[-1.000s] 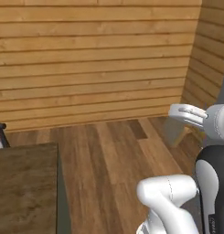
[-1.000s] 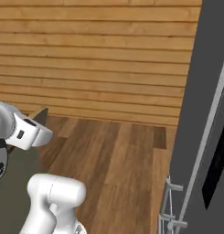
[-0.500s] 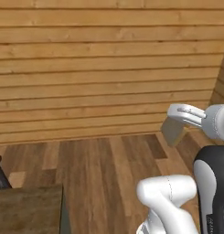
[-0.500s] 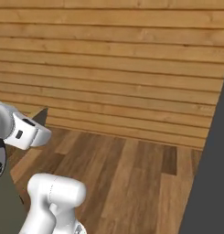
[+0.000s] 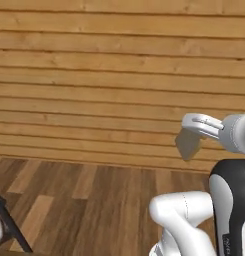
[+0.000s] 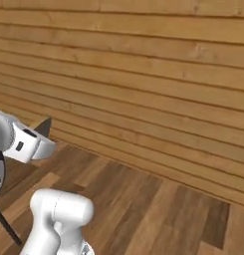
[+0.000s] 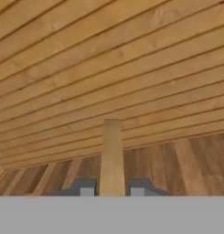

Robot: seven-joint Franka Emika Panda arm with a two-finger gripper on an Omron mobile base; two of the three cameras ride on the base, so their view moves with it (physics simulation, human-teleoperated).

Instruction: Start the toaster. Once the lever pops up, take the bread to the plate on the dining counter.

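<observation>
The bread (image 7: 112, 155) is a tan slice seen edge-on, standing up between my two dark fingertips. My gripper (image 7: 112, 188) is shut on it. From the left base camera the bread (image 5: 188, 144) hangs below the gripper (image 5: 200, 128) at the right, held in the air in front of the plank wall. In the right base view the bread (image 6: 44, 126) pokes up behind the gripper (image 6: 35, 144) at the left edge. The toaster, the plate and the dining counter are out of view.
A wall of horizontal wooden planks (image 5: 94, 75) runs across ahead, with brown wood flooring (image 6: 143, 204) below it. A thin dark slanted leg (image 5: 11, 227) stands at the lower left, also the dark leg (image 6: 6, 226) in the right base view.
The whole picture has shifted, so the base has moved: the dark slab at lower left and the dark panel at right slid out of view. The bread stays in the gripper.
</observation>
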